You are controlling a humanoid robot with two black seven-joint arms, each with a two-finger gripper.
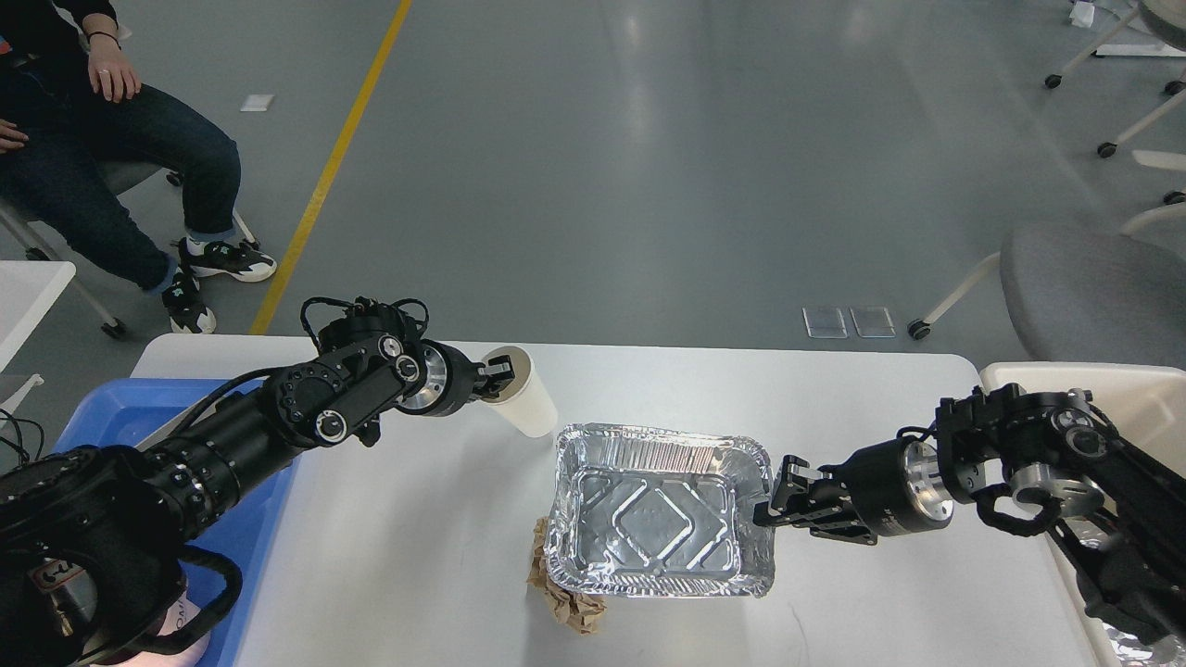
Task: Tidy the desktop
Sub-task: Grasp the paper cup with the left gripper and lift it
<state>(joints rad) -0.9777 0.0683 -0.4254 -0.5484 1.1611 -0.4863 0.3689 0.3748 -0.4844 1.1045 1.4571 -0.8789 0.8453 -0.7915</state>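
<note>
A: Where's the worktop (834,398)?

B: Under both my arms, white and rigid; nothing to lift there, I only clear it. The foil tray (660,508) will dent, so my right hand (776,500) grips its right rim.

A: Left hand (496,374)?

B: Pinching the paper cup (526,394), light and crushable. Brown paper (563,602) is half hidden under the tray.
</note>
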